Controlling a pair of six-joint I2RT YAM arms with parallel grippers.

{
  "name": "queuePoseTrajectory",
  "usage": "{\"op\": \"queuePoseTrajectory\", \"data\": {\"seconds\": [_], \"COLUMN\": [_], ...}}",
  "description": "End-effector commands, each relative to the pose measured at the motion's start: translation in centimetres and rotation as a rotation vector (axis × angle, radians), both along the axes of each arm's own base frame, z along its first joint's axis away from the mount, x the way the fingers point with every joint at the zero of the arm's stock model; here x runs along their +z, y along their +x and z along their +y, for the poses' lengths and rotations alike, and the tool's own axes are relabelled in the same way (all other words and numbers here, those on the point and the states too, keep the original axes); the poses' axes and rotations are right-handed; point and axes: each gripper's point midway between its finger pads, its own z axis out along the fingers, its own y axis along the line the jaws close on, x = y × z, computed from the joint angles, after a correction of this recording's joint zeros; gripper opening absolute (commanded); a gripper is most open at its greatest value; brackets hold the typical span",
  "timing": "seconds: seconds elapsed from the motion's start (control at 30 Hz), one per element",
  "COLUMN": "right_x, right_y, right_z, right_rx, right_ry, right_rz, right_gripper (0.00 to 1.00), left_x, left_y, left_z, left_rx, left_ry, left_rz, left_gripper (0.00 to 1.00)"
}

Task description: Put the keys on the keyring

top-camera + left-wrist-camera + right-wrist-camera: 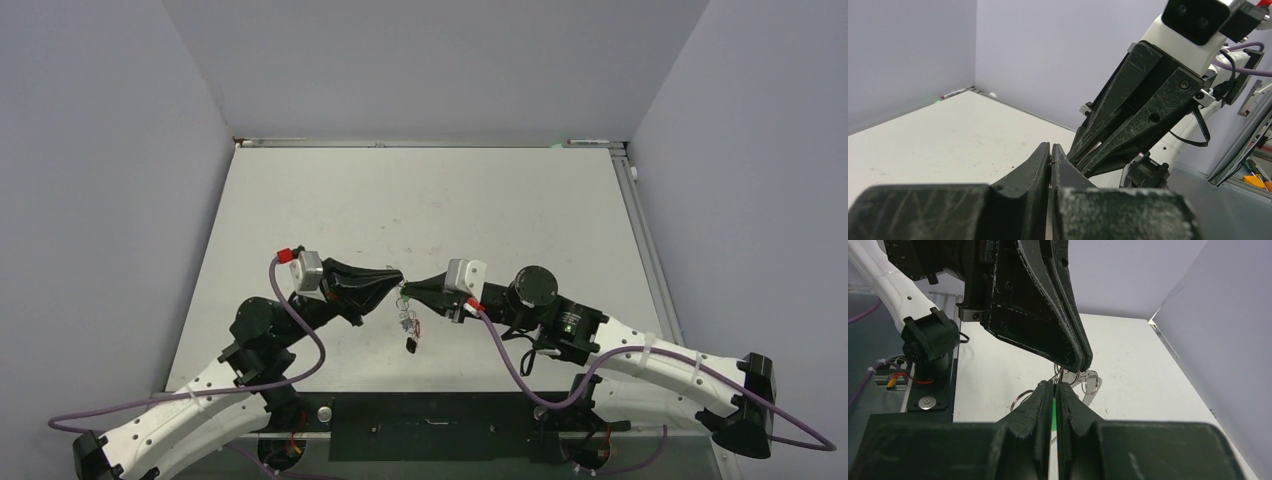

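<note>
The keyring (1078,375) hangs above the counter's (420,200) near middle, seemingly pinched in the narrow left claw (397,275). Tip to tip from the right, the right claw (412,288) clamps the green-tagged key (1053,405); other keys (408,325) dangle just below

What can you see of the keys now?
The keys show as a small silvery bunch dangling just under where the left gripper and right gripper meet tip to tip. A red tag and a dark bit hang lowest. The right wrist view shows a green tag pinched in the right gripper and silver split rings at the left gripper's shut tip. Single keys are too small to tell.
</note>
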Motion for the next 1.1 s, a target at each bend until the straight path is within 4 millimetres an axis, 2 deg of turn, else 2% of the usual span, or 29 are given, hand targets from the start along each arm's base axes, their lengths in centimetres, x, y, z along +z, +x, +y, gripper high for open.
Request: {"op": "queuePoseTrajectory", "data": {"seconds": [0.0,0.43,1.07], "right_x": [2.2,0.2,1.5], "right_y": [-0.3,1.4,1.7], "right_z": [0.7,0.5,0.1], "right_rx": [0.012,-0.075,-0.089], "right_ry": [0.053,-0.029,-0.066], "right_rz": [-0.038,-0.037,-0.076], "right_gripper": [0.05,0.05,0.05], "left_x": [1.1,1.1,0.1], "left_y": [0.8,-0.1,-1.0], "left_z": [0.4,0.3,-0.3], "left_rx": [0.048,0.007,-0.058], "left_ry": [-0.043,-0.023,0.053], "left_rz": [-0.017,-0.02,0.029], "left_gripper": [0.0,0.0,0.0]}}
